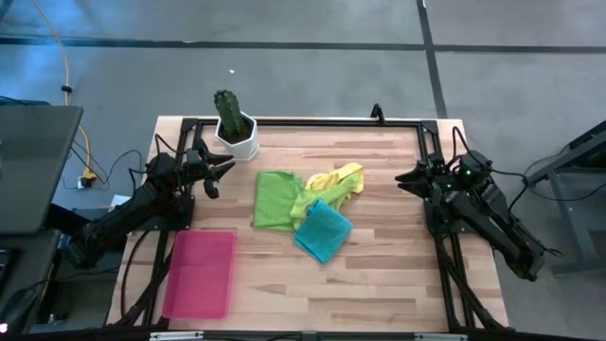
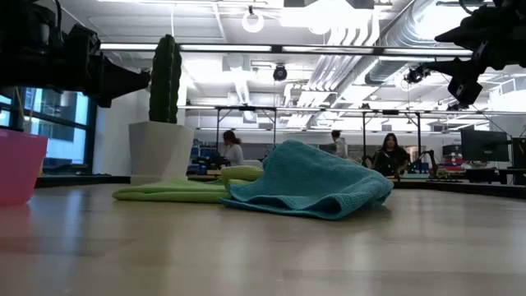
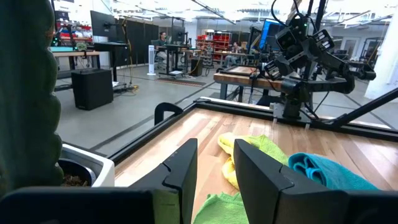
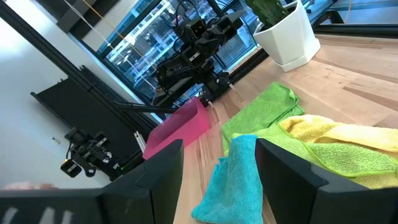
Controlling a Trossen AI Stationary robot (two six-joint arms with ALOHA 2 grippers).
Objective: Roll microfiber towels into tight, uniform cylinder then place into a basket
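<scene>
Four microfiber towels lie in a loose overlapping heap at the table's middle. The green one (image 1: 275,199) is spread flat. The lime green one (image 1: 311,201) is crumpled beside it, with the yellow one (image 1: 341,178) bunched at its far side. The teal one (image 1: 322,230) rests nearest, with one edge on the lime one. The pink basket (image 1: 201,273) sits near the front left. My left gripper (image 1: 220,170) hovers open at the table's left, pointing level toward the heap. My right gripper (image 1: 402,178) hovers open at the right, facing it. Both are clear of the towels.
A white pot with a cactus (image 1: 235,128) stands at the far left corner, close to my left gripper. A black frame (image 1: 312,121) runs along the table's far edge and sides. Bare wood lies in front of the heap (image 1: 360,294). People sit at desks in the room behind (image 2: 386,156).
</scene>
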